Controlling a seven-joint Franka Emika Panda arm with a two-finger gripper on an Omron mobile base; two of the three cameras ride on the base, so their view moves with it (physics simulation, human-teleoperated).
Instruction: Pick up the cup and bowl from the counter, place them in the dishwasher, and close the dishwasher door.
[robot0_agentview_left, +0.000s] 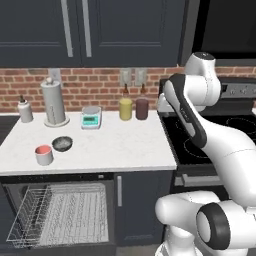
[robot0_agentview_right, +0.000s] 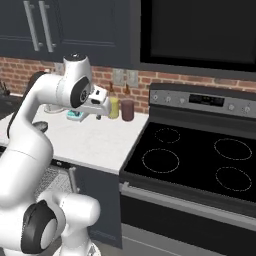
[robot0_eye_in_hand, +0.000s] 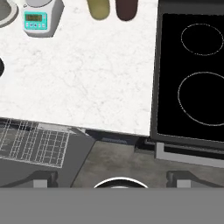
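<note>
In the left base view, the cup (robot0_agentview_left: 44, 154) stood near the front left of the counter (robot0_agentview_left: 120, 145), with the bowl (robot0_agentview_left: 62, 144) just beside it, a little further back and to its right. Along the brick wall stood a paper towel holder (robot0_agentview_left: 54, 103), a small scale (robot0_agentview_left: 91, 117), a yellow canister (robot0_agentview_left: 125, 108) and a maroon canister (robot0_agentview_left: 142, 108). Below the counter the dishwasher (robot0_agentview_left: 60, 212) was open, its wire rack (robot0_agentview_left: 60, 217) pulled out and its door down.

In the right base view, the gripper (robot0_agentview_right: 98, 116) hung above the counter (robot0_agentview_right: 100, 142) in front of the scale (robot0_agentview_right: 75, 115), left of the stove (robot0_agentview_right: 195, 160). The bowl (robot0_agentview_right: 41, 126) peeked out beside the arm.

In the hand view, the two finger tips (robot0_eye_in_hand: 41, 179) stood wide apart with nothing between them, so the gripper (robot0_eye_in_hand: 112, 179) was open. Beyond them lay the counter (robot0_eye_in_hand: 87, 78), the scale (robot0_eye_in_hand: 39, 18), both canisters at the top edge and the rack (robot0_eye_in_hand: 33, 142) at lower left.
</note>
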